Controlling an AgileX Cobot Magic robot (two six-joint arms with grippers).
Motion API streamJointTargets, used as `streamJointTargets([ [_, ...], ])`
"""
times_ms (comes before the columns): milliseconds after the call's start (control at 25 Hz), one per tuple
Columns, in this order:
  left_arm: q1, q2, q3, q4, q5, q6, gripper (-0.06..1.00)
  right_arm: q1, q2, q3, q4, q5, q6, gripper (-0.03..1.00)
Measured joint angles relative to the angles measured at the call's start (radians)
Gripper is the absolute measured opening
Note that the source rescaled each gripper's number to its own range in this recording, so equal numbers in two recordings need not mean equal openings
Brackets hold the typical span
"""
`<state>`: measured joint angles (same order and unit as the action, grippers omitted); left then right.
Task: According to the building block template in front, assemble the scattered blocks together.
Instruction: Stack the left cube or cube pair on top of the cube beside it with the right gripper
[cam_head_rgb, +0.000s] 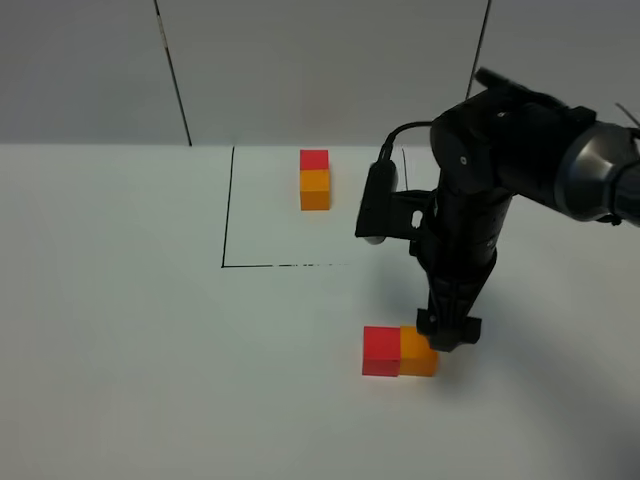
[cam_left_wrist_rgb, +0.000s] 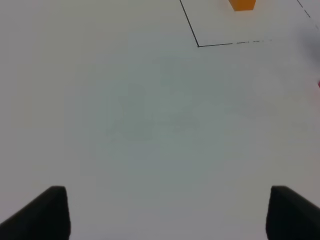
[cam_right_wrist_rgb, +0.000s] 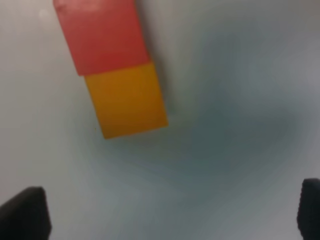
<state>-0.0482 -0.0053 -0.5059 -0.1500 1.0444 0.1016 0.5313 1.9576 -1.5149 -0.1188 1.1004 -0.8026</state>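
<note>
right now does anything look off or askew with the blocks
Nothing is damaged or spilled. The red cube and orange cube touch side by side, while the template runs red behind orange, so the pair lies turned relative to it. The open right pincer hangs at the orange cube.

The exterior high view looks down across the white table (cam_head_rgb: 120, 330), the left wrist view looks over bare tabletop toward the black outline (cam_left_wrist_rgb: 197, 40), and the right wrist view sits close above the red cube (cam_right_wrist_rgb: 100, 35) and orange cube (cam_right_wrist_rgb: 127, 97), shared with the exterior view's lower right.
</note>
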Motion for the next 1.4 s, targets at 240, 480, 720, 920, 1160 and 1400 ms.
streamJointTargets([
  [240,0.000,0.000,0.000,0.001,0.000,0.001,0.69,0.002,0.042,0.000,0.047,-0.036,-0.027,1.00],
  [480,0.000,0.000,0.000,0.001,0.000,0.001,0.69,0.010,0.086,0.000,0.071,-0.081,-0.039,1.00],
  [720,0.000,0.000,0.000,0.001,0.000,0.001,0.69,0.012,0.120,0.021,0.107,-0.144,-0.065,1.00],
  [920,0.000,0.000,0.000,0.001,0.000,0.001,0.69,0.012,0.145,0.025,0.130,-0.165,-0.070,1.00],
  [1160,0.000,0.000,0.000,0.001,0.000,0.001,0.69,0.012,0.197,0.027,0.136,-0.170,-0.072,1.00],
  [1400,0.000,0.000,0.000,0.001,0.000,0.001,0.69,0.012,0.226,0.030,0.144,-0.195,-0.072,1.00],
])
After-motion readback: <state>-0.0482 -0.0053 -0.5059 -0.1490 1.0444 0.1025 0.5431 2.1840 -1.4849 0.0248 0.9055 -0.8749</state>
